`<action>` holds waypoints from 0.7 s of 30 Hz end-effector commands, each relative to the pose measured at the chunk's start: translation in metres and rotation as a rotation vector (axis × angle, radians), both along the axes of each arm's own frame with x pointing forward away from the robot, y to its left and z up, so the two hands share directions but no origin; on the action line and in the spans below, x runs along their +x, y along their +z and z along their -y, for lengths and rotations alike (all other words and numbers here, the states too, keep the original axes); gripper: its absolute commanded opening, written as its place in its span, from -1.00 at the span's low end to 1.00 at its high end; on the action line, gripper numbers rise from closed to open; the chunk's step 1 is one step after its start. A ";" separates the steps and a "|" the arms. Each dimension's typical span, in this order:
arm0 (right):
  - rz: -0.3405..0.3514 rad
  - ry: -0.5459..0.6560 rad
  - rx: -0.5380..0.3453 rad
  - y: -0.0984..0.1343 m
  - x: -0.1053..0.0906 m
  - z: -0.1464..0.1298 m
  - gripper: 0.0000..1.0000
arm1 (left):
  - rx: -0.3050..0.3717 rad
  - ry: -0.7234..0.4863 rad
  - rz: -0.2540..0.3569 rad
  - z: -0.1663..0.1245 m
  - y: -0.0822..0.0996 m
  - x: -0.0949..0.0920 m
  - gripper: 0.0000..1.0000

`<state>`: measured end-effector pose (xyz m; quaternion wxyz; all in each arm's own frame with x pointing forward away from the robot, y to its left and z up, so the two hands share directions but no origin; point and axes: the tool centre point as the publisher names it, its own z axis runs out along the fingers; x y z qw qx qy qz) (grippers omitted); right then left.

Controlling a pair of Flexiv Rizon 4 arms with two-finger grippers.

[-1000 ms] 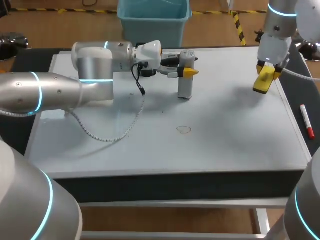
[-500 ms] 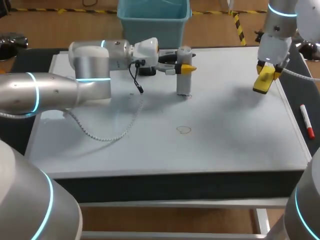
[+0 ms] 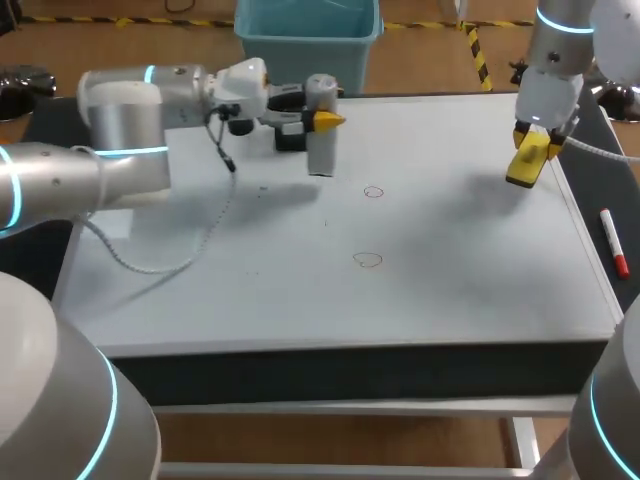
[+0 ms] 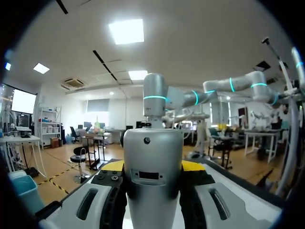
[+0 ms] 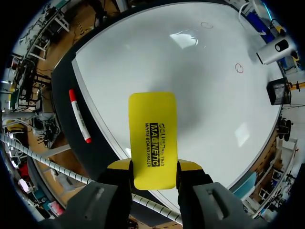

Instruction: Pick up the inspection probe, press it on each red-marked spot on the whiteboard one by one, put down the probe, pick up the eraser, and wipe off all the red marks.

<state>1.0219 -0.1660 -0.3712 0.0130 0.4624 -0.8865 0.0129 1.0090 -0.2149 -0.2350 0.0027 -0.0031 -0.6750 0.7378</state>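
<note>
My left gripper is shut on the grey cylindrical probe, which stands upright over the far left-middle of the whiteboard. In the left wrist view the probe fills the gap between the yellow tips of that gripper. Two small red circles are on the board: one to the right of the probe, the other nearer the front. My right gripper hangs over the far right corner, shut on the yellow eraser. The right wrist view shows the eraser in that gripper, with both red circles beyond it.
A red marker pen lies on the dark strip just right of the whiteboard. A small black block sits on the board beside the probe. The left arm's white cable droops over the board's left part.
My left arm has carried the probe leftward and toward the far edge, uncovering the red circle it stood over. The right arm and eraser have stayed still.
</note>
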 end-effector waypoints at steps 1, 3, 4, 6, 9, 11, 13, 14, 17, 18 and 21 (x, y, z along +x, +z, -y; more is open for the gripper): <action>-0.002 0.002 -0.003 0.001 0.001 0.001 -1.00 | 0.011 0.041 -0.004 -0.046 0.009 -0.013 -1.00; -0.002 0.002 -0.003 0.001 0.001 0.001 -1.00 | 0.008 0.056 -0.010 -0.062 0.009 -0.012 -1.00; -0.002 0.002 -0.003 0.001 0.001 0.001 -1.00 | 0.010 0.056 -0.012 -0.070 0.008 -0.011 -1.00; -0.002 0.002 -0.003 0.001 0.001 0.001 -1.00 | 0.007 0.071 -0.024 -0.087 0.007 -0.008 -1.00; -0.002 0.002 -0.003 0.001 0.001 0.001 -1.00 | 0.014 0.093 -0.020 -0.111 0.008 -0.004 -1.00; -0.002 0.002 -0.003 0.001 0.001 0.001 -1.00 | 0.013 0.098 -0.021 -0.125 0.007 -0.002 -1.00; -0.002 0.002 -0.003 0.001 0.001 0.001 -1.00 | 0.020 0.104 -0.018 -0.137 0.007 0.000 -1.00; -0.002 0.002 -0.003 0.001 0.001 0.001 -1.00 | 0.019 0.104 -0.018 -0.142 0.006 0.001 -1.00; -0.002 0.002 -0.003 0.001 0.001 0.001 -1.00 | 0.022 0.106 -0.012 -0.157 0.005 0.005 -1.00; -0.002 0.002 -0.003 0.001 0.001 0.001 -1.00 | 0.021 0.107 -0.011 -0.161 0.004 0.007 -1.00; -0.002 0.002 -0.003 0.001 0.001 0.001 -1.00 | 0.014 0.113 -0.010 -0.175 0.001 0.012 -1.00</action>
